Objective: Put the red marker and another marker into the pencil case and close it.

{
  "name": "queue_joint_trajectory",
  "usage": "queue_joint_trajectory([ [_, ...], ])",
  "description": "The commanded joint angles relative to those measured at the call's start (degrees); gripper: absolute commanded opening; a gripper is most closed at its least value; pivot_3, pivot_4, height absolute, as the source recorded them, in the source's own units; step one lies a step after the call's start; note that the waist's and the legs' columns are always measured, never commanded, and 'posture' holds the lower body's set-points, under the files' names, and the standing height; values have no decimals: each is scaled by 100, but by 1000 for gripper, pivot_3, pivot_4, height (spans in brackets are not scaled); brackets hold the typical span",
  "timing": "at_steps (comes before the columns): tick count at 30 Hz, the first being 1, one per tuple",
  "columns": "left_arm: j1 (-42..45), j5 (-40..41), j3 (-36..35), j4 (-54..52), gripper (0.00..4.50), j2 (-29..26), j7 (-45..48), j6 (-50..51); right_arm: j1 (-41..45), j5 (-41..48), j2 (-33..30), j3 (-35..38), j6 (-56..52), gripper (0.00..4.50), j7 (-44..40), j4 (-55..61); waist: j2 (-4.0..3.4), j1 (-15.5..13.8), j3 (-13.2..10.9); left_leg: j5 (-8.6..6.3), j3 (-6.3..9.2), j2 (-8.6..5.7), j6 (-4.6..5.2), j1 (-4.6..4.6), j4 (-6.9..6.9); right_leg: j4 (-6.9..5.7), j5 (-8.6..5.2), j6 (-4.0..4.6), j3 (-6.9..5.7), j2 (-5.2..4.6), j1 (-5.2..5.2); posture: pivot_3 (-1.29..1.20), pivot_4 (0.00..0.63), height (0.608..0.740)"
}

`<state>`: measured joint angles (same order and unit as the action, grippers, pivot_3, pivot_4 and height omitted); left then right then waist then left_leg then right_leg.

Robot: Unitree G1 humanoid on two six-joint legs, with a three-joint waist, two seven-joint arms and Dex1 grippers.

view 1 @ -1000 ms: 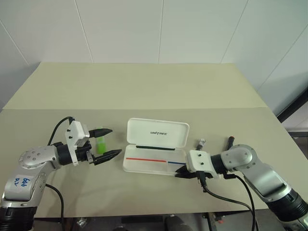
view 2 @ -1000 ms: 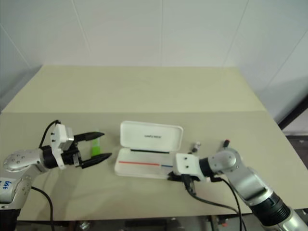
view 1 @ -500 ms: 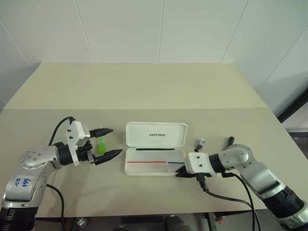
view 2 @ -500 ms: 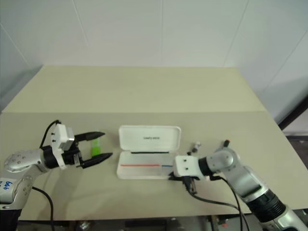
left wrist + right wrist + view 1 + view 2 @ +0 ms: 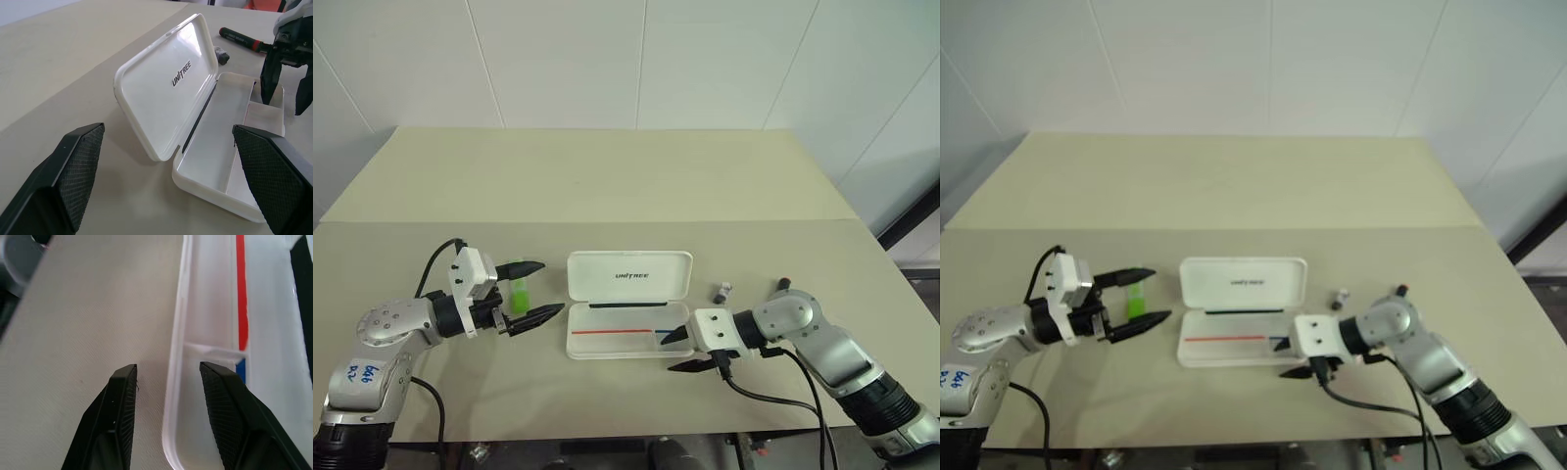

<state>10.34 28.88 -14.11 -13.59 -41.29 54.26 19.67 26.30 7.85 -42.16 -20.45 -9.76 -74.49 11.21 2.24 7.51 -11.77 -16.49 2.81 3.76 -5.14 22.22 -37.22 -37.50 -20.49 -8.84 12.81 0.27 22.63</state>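
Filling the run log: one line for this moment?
case: open | green marker: on table | red marker: on table | right claw: open at case edge

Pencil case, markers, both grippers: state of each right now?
pencil case: open, lid up, tray holds no marker
red marker: lying on the table beyond the case, not in it
green marker: on the table behind the left gripper's fingers, not held
small cap-like bit: loose on the table right of the lid
left gripper: open, holding nothing
right gripper: open, straddling the case's front right rim
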Motion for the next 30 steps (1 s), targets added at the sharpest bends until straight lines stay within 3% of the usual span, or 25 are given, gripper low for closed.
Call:
queue_joint_trajectory([
  [1,-42,32,-46,-118,4500,17,-14,-145,-51,252,-126,224,-42,2184,-124,309,0,-1,0,0,1,0,0,0,0,0,0,0,-1,0,0,0,150,740],
  [14,-184,150,-105,-415,4500,-6,-82,-69,-180,1251,-234,1087,-819,2184,94,912,-1,-51,-1,0,3,0,0,0,-1,1,0,0,-3,0,-3,0,150,740],
  [21,-16,173,-32,-428,4500,32,-165,-104,-11,1880,-246,1793,-1667,4474,619,1084,-1,-137,-1,0,5,0,0,0,-4,0,0,0,-3,1,-4,0,150,740],
  [25,74,229,11,-462,4500,104,-178,-82,-71,2185,-287,2205,-2168,4474,1037,1313,-2,-190,-1,0,5,0,0,0,-1,3,0,1,-6,2,-3,0,150,740],
  [30,250,313,251,-417,4500,177,-49,35,-609,2860,-194,3252,-2970,4474,1975,1774,-2,-271,-1,0,5,0,0,4,7,10,-3,4,-6,2,-1,0,150,740],
])
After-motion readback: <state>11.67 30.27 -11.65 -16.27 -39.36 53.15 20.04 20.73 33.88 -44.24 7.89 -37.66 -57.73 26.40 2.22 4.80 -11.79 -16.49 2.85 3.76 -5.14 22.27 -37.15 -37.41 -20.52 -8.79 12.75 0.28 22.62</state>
